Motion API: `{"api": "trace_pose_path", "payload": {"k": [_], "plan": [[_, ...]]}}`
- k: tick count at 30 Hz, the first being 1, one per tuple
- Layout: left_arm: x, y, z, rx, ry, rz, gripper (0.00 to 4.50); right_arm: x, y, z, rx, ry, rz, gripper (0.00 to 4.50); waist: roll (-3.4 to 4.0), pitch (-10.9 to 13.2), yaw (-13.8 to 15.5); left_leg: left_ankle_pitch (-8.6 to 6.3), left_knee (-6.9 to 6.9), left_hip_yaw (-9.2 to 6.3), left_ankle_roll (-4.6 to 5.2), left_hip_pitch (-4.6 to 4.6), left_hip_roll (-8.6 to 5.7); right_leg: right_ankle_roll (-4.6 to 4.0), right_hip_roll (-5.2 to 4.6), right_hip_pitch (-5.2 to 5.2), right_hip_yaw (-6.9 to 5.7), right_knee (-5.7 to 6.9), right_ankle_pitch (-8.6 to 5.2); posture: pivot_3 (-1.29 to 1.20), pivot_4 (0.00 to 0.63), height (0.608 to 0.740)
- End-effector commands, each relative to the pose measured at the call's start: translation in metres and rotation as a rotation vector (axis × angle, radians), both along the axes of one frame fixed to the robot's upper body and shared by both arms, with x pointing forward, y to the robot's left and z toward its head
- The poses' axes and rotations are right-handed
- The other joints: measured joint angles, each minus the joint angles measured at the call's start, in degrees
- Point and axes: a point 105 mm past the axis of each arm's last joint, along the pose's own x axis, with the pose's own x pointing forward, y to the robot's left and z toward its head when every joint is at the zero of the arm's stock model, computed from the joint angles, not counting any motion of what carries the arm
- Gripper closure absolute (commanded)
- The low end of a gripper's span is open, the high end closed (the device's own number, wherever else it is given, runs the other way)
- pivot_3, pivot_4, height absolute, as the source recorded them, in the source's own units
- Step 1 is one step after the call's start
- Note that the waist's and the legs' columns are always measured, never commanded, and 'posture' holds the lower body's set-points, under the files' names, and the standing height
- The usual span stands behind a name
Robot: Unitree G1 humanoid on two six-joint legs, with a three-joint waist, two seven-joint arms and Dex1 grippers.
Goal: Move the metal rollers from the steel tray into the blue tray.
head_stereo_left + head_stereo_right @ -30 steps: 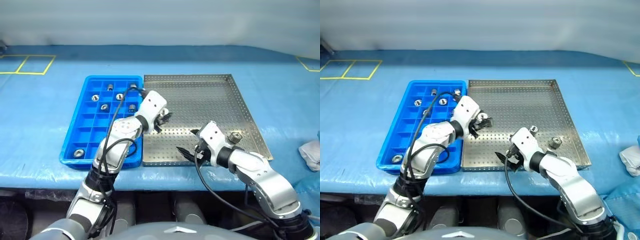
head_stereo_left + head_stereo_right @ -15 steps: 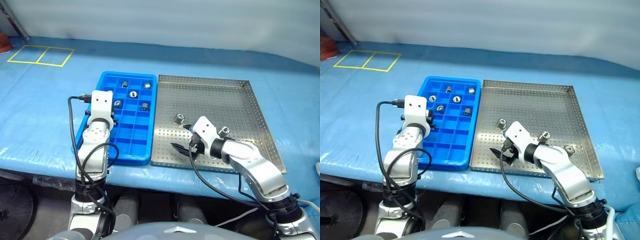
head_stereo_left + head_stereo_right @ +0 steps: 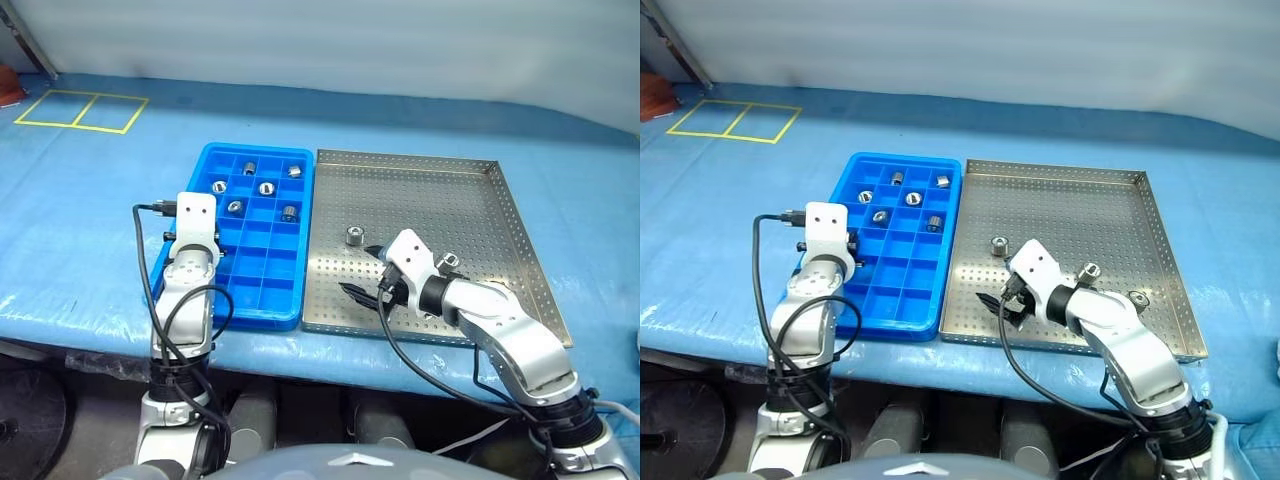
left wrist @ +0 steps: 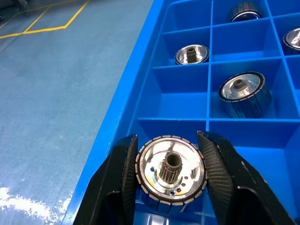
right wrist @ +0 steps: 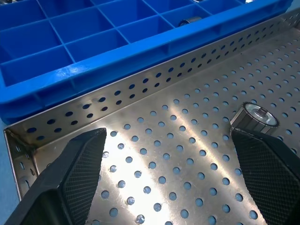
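Over the blue tray's [image 3: 262, 301] left column: left gripper [image 4: 169, 180] pinching one metal roller [image 4: 170, 174] between both fingers, above a near compartment. Six more rollers [image 3: 266, 188] seated in far compartments. Over the steel tray's [image 3: 475, 166] near-left corner: right gripper [image 5: 173, 176] spread wide, holding nothing. Loose rollers on the perforated floor, one [image 3: 353, 236] just beyond the right gripper.
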Motion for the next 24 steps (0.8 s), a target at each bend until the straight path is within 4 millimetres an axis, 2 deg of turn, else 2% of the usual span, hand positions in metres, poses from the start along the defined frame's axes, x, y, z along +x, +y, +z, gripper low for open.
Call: {"api": "trace_pose_path", "payload": {"k": [1, 3, 5, 7, 8, 11, 13, 14, 16, 17, 24], "plan": [[0.005, -0.001, 0.008, 0.009, -0.043, -0.01, 2.03, -0.001, 0.001, 0.013, 0.017, -0.058, 0.005, 0.0, 0.0, 0.0, -0.08, 0.0, 0.0, 0.01, 0.0, 0.0, 0.0, 0.0, 0.0, 0.0, 0.0, 0.0, 0.0, 0.13, 0.15, 0.74], [0.006, -0.004, 0.013, -0.003, -0.072, -0.015, 1.51, -0.001, 0.001, 0.013, 0.017, -0.057, 0.004, 0.0, 0.0, 0.0, -0.08, 0.0, 0.01, 0.02, 0.0, 0.0, 0.0, 0.0, -0.01, 0.0, 0.01, 0.0, 0.0, 0.13, 0.15, 0.74], [0.008, -0.01, 0.02, -0.044, -0.131, -0.028, 0.79, -0.001, 0.0, 0.013, 0.016, -0.056, 0.001, 0.0, 0.0, 0.0, -0.03, 0.0, 0.0, 0.02, 0.0, -0.01, 0.0, 0.0, -0.01, 0.0, 0.01, -0.01, 0.0, 0.13, 0.15, 0.74], [0.01, -0.018, 0.033, -0.1, -0.236, -0.051, 0.11, -0.001, 0.0, 0.012, 0.015, -0.053, -0.002, 0.0, 0.0, 0.0, 0.04, 0.0, 0.0, 0.02, 0.0, -0.02, 0.0, 0.0, -0.02, 0.0, 0.01, -0.03, 0.0, 0.13, 0.15, 0.74], [0.011, -0.03, 0.045, -0.141, -0.312, -0.099, 0.02, -0.001, -0.001, 0.012, 0.012, -0.053, -0.006, 0.0, 0.0, 0.0, 0.08, 0.0, 0.0, 0.01, 0.0, -0.03, 0.0, -0.01, -0.03, 0.0, 0.0, -0.03, 0.0, 0.12, 0.15, 0.74], [0.011, -0.067, 0.073, -0.266, -0.465, -0.286, 0.02, -0.002, -0.003, 0.012, 0.008, -0.054, -0.013, 0.0, 0.0, 0.0, 0.23, 0.0, 0.01, 0.02, -0.01, -0.05, -0.01, -0.01, -0.04, -0.01, 0.01, -0.05, 0.01, 0.11, 0.15, 0.74], [0.011, -0.086, 0.081, -0.324, -0.487, -0.402, 0.02, -0.003, -0.003, 0.012, 0.008, -0.055, -0.014, 0.0, 0.0, 0.0, 0.16, 0.0, 0.02, 0.04, 0.0, -0.06, -0.02, -0.01, -0.05, -0.01, 0.01, -0.06, 0.01, 0.1, 0.15, 0.74], [0.01, -0.109, 0.082, -0.356, -0.458, -0.543, 0.02, -0.003, -0.004, 0.013, 0.004, -0.056, -0.019, 0.0, 0.0, 0.0, 0.01, 0.0, 0.03, 0.06, 0.0, -0.06, -0.02, -0.01, -0.04, -0.01, 0.02, -0.06, 0.01, 0.08, 0.15, 0.74], [0.003, -0.149, 0.078, -0.351, -0.369, -0.821, 0.02, -0.005, -0.008, 0.012, -0.009, -0.057, -0.033, 0.0, 0.0, 0.0, -0.11, 0.0, 0.03, 0.07, 0.0, -0.07, -0.02, -0.01, -0.03, -0.02, 0.03, -0.05, 0.0, 0.06, 0.15, 0.74], [-0.001, -0.161, 0.075, -0.333, -0.336, -0.908, 0.02, -0.005, -0.009, 0.012, -0.014, -0.057, -0.039, 0.0, 0.01, 0.0, -0.27, 0.0, 0.03, 0.07, 0.0, -0.06, -0.03, -0.01, -0.02, -0.02, 0.03, -0.05, 0.0, 0.06, 0.15, 0.74], [0.012, -0.192, 0.032, -0.184, -0.069, -1.063, 0.02, -0.015, -0.018, 0.009, -0.021, -0.056, -0.1, 0.0, 0.04, -0.02, -3.4, 0.0, 0.0, 0.09, 0.01, -0.07, -0.01, 0.0, 0.01, -0.06, 0.06, -0.06, -0.01, -0.05, 0.15, 0.74]]}}
